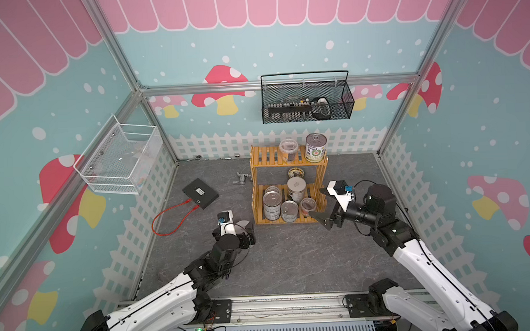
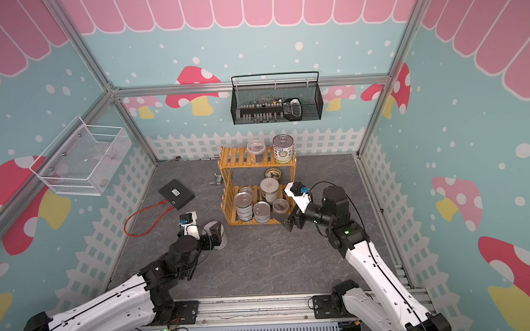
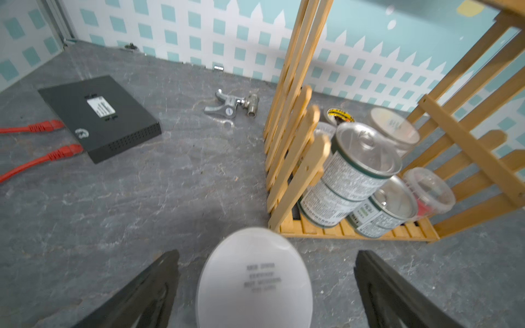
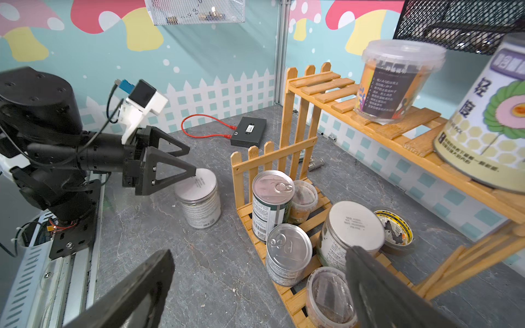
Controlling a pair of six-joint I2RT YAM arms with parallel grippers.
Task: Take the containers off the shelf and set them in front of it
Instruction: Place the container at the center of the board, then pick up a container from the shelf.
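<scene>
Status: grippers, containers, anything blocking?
Left gripper open, straddling white-lidded cylindrical jar standing on grey table. Right gripper open at honey-coloured wooden slat shelf, lower tier. Seven containers on shelf. No obstruction seen.

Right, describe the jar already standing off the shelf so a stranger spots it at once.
Find the wooden two-tier shelf, then the grey floor off its front corner on the robot's left. The jar there, between the left arm's open jaws, has a flat white lid; unlike its twin on the lower tier, it alone stands off the shelf.
</scene>
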